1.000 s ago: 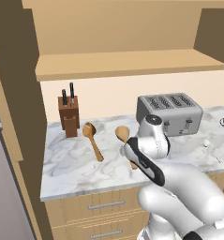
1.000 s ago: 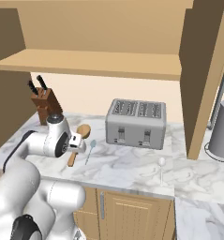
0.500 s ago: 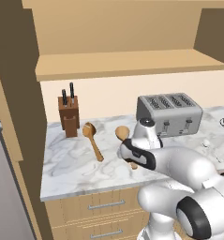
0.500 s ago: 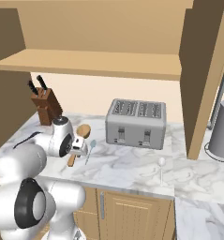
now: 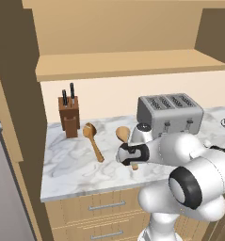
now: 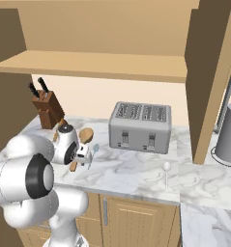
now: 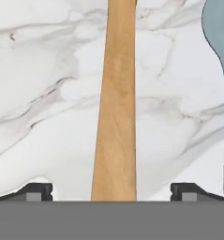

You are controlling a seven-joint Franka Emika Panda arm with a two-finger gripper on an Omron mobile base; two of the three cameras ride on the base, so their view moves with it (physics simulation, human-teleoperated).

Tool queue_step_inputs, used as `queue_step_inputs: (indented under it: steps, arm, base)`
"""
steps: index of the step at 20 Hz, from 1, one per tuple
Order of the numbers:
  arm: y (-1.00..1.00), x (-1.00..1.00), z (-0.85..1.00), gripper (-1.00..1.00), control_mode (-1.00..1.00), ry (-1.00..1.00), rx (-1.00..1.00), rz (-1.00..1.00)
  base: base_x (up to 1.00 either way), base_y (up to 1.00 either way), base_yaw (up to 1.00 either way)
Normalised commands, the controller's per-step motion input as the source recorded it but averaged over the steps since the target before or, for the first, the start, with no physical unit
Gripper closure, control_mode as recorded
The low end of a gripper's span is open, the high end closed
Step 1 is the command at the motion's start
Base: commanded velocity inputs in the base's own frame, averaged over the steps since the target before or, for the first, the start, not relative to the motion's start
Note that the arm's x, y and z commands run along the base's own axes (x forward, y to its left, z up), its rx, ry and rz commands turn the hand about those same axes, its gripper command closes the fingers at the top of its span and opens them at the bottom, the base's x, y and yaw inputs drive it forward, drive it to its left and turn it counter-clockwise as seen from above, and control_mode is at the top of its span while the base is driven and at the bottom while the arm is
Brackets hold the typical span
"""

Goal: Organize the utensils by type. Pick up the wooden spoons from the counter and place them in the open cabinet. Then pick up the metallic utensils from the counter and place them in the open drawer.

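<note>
Between the pincer (image 7: 111,191) tips, the spoon handle (image 7: 115,108) runs off the top edge, its bowl unseen, and the bluish utensil (image 7: 221,56) beside it is cropped.

Even, bright rendered light, soft shadow under the cabinet shelf (image 5: 123,63), darker side panels at 9 o'clock, faint sheen on the toaster (image 6: 140,126), hand view close and slightly soft, no edge distortion
</note>
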Motion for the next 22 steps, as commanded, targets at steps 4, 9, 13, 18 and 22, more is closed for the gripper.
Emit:
queue_step_inputs:
  steps: [4, 9, 13, 18, 22]
  arm:
    - [0.0, 0.0, -0.35, -1.0, -1.0, -0.02, 0.0, 0.0]
    - [0.0, 0.0, -0.29, -1.0, -1.0, -0.07, 0.0, 0.0]
    - [0.0, -0.01, -0.19, 1.0, -1.0, -0.1, 0.0, 0.0]
    - [0.0, -0.19, -0.21, 1.0, -1.0, -0.1, 0.03, 0.0]
    - [0.0, -0.23, -0.12, 1.0, -1.0, -0.07, 0.01, 0.0]
  base:
    - [0.0, 0.0, 0.0]
    - [0.0, 0.0, 0.0]
    - [0.0, 0.0, 0.0]
    - [0.0, 0.0, 0.0]
    - [0.0, 0.0, 0.0]
